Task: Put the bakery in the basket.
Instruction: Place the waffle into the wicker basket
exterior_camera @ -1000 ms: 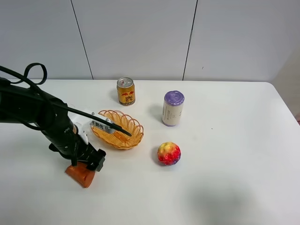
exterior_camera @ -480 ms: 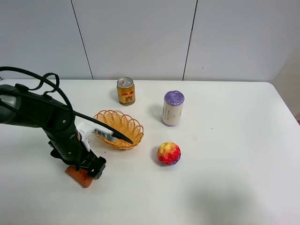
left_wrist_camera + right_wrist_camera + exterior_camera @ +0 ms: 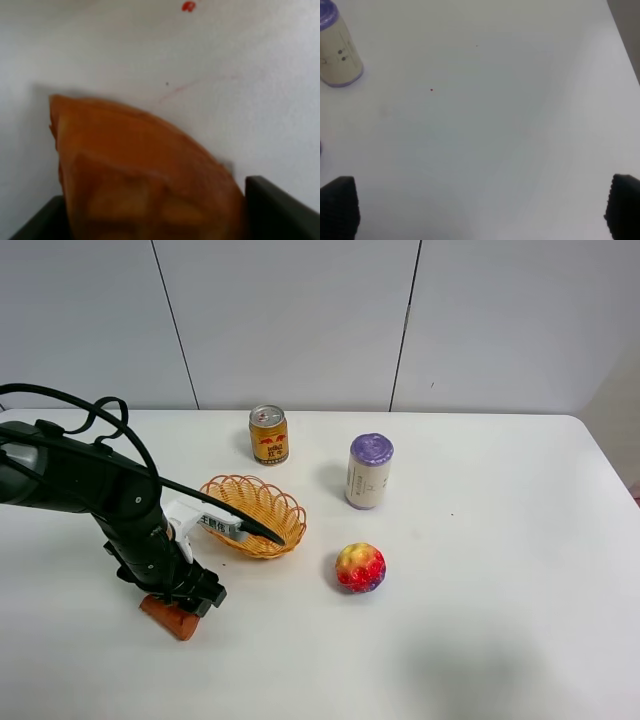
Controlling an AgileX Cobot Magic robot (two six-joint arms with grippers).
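1. The bakery [image 3: 172, 618] is lying flat on the table [image 3: 480, 590], toward the front on the left. It's sitting near the basket [image 3: 290, 515] but clearly outside it and not touching it. From the high camera only part of it is showing.

2. That's because the left gripper [image 3: 190, 592] is sitting right on top of it. In the left wrist view there's one dark finger on each side of the wedge, and both look like they're touching it. Honestly I can't tell if they're actually squeezing or just resting against it.

3. The right gripper [image 3: 480, 210] is hanging over bare table with its fingers spread wide and nothing between them. The purple-topped can [image 3: 337, 47] is just off to one side.

4. Handling-wise, I'm guessing moulded toy plastic, so light, stiff and probably a bit slick. I'm not expecting it to squash or break.

5. For the hold, I'm thinking across the wider part of the wedge. The sides taper, so pinching near the point is asking for it to squirt out.

6. Looks: orange-brown all over, with a rounded outer edge narrowing to a corner. Up close the wrist camera is blurring it, but shallow square dents are showing on the top face.
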